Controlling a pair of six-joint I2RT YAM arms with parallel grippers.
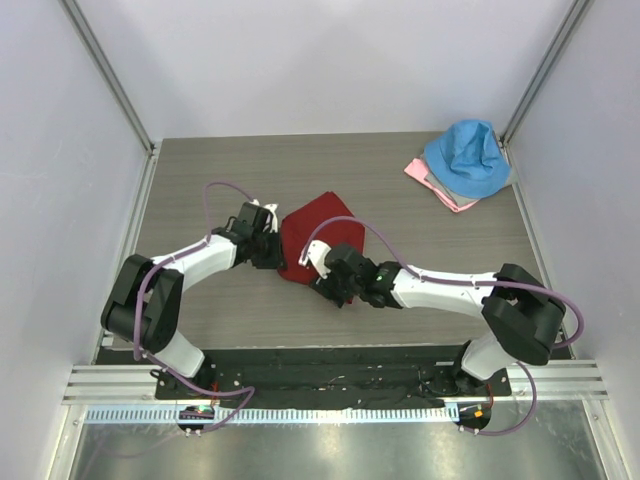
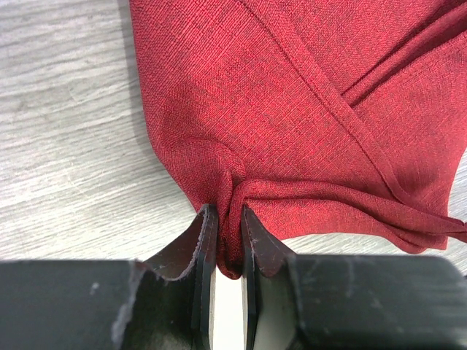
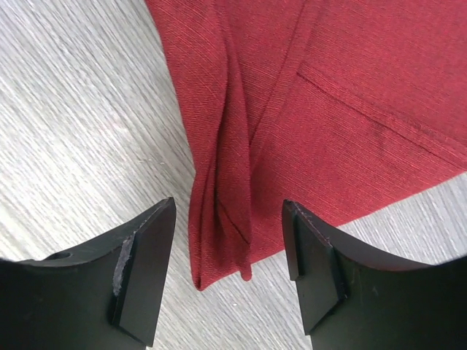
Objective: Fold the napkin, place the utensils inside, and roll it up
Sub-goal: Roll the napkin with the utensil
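The left gripper [image 2: 228, 219] has its jaws clamped on a bunched bit of edge of the napkin [image 2: 292, 109]. The napkin lies folded near the middle of the tabletop [image 1: 220, 170], between the two arms. In the top view the arms cover its near edge, and I cannot tell what its folds enclose. The right gripper [image 3: 228, 208] holds its jaws apart, with a folded corner between them and clear of both. At far right, a blue cloth [image 1: 468, 160] lies on a pale pink cloth [image 1: 425, 178], covering most of it.

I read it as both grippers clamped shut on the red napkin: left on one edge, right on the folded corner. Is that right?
Not quite. The left gripper is shut on the napkin, pinching a bunched edge. The right gripper is open, though: its jaws stand apart on either side of the folded corner without clamping it, as the right wrist view shows.
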